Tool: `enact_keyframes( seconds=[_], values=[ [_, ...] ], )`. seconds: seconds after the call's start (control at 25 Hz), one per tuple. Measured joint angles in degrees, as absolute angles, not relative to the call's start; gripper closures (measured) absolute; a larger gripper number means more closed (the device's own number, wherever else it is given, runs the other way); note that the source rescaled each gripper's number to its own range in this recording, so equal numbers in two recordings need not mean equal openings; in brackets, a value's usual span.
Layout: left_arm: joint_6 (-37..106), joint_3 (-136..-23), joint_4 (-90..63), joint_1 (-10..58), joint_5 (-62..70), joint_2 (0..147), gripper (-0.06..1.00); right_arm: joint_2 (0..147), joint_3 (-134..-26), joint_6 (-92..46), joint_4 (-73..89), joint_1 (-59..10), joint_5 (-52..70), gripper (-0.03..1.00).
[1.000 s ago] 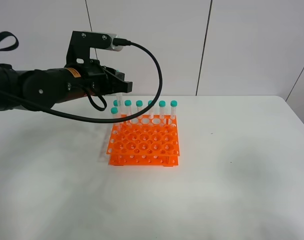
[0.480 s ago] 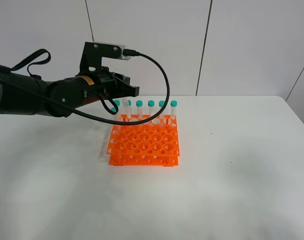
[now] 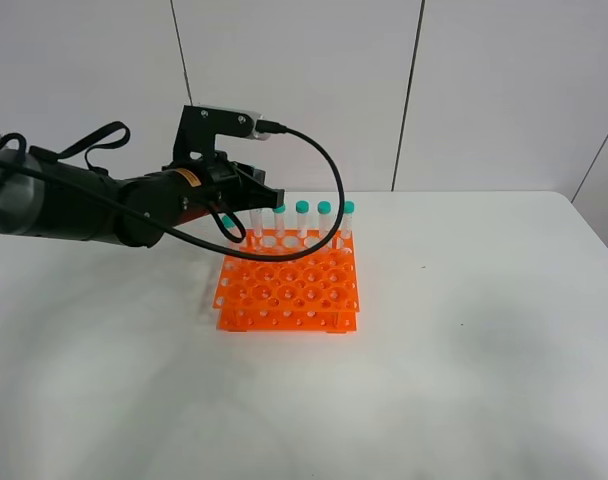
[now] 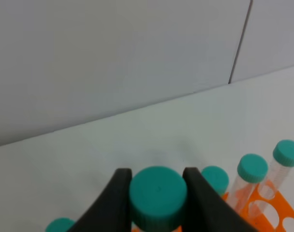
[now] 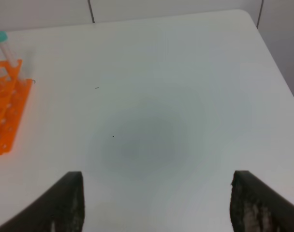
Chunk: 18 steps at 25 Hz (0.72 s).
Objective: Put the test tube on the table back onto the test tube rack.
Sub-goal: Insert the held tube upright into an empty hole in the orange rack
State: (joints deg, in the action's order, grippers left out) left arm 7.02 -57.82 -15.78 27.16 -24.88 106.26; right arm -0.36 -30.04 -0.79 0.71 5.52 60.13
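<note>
Teal-green screw cap on a slender clear plastic test tube [image 4: 158, 199], pinched between the two black fingers [image 4: 117, 200] of the left gripper [image 4: 157, 182]. The jaws are pressed against opposite sides of the cap. The tube body is hidden below the cap in the left wrist view.

Exterior high view: left gripper [image 3: 262, 198] sits at the end of a black arm, over the back-left corner of the bright orange plastic two-tier test tube rack [image 3: 289, 285]. A clear tube shaft shows just beneath the gripper, upright. Cannot tell whether its tip has entered a hole.

Four more teal-capped tubes [image 3: 302, 218] stand upright in the rack's back row, to the right of the gripper. One more cap [image 3: 229, 220] peeks out at the left, partly hidden by the arm.

The rack stands on a large plain white matte table [image 3: 464, 350], near its middle. A black cable [image 3: 324, 165] loops from the wrist camera mount over the rack.

Right gripper [image 5: 159, 203]: jaws spread wide, nothing between them, above bare tabletop well apart from the rack. It does not show in the exterior view.
</note>
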Motion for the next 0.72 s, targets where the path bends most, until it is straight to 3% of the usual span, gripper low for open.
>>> enact_keyframes(
  seconds=[0.72],
  values=[
    [6.5,-58.0,-14.7,26.5,-28.1,110.9,0.94,-0.4,-30.0,-0.8,0.7,5.5,60.1,0.13]
  ],
)
